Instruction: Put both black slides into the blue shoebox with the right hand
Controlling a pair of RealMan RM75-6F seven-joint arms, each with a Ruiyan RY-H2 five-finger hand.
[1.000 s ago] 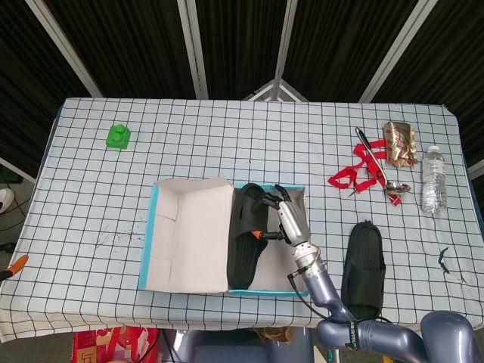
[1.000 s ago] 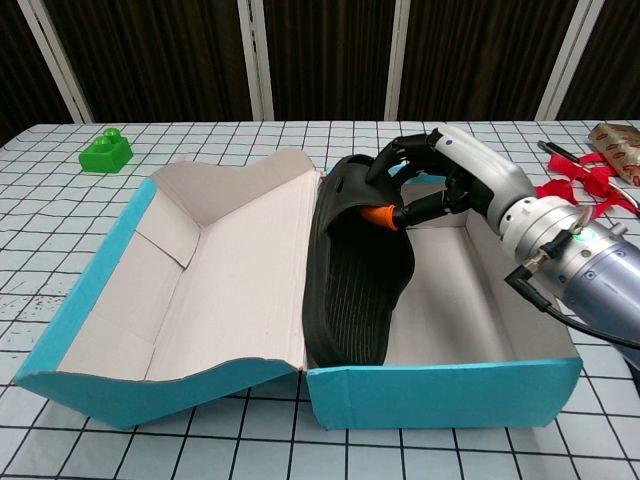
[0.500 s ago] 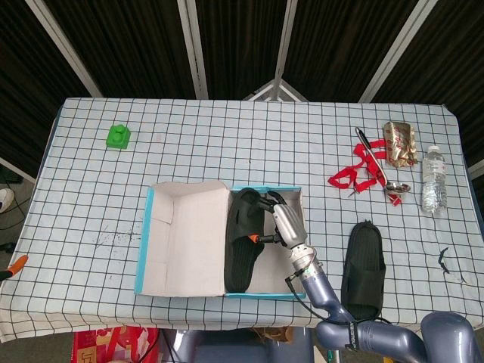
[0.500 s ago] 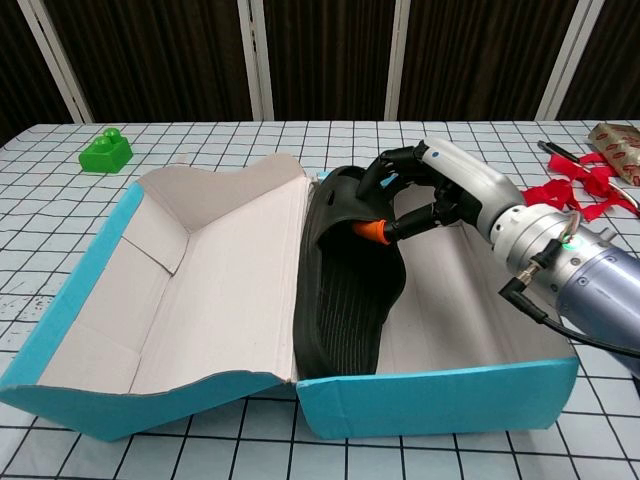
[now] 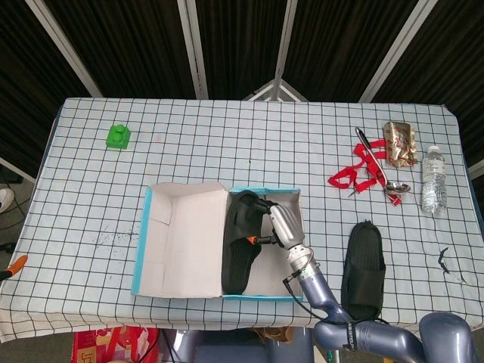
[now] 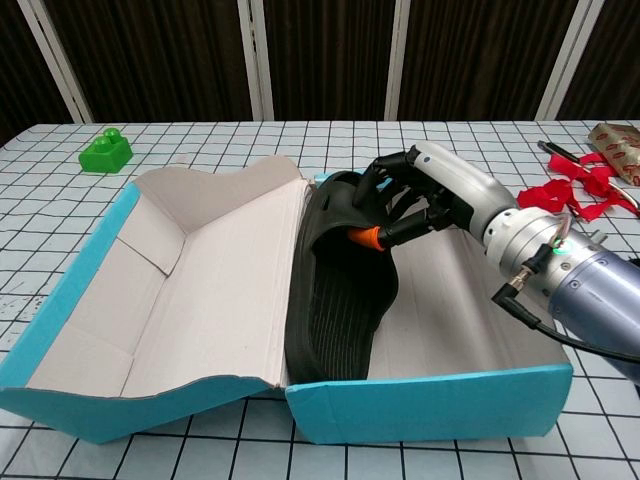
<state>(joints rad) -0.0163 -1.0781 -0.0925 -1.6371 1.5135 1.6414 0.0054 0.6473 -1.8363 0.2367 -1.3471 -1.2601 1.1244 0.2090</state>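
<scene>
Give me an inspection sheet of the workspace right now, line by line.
Surface: table under a checked cloth.
Job's things: blue shoebox open, first black slide inside it; second black slide on the cloth to its right.
Clutter: green block, red ribbon, spoon, foil pouch, water bottle.
Hands: right hand grips the boxed slide; left hand just in view at the left edge.
Cables: thin wire at the right wrist.
Surroundings: dark curtains.

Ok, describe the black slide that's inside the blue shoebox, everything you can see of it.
The black slide, of matte rubbery-looking material with a ribbed footbed and a broad strap over the toe end, lies lengthwise in the open blue cardboard shoebox. It leans tilted against the box's left inner wall beside the opened lid, heel toward the near edge. The right hand grips it at the strap, fingers curled over it. The other slide is outside the box.
</scene>
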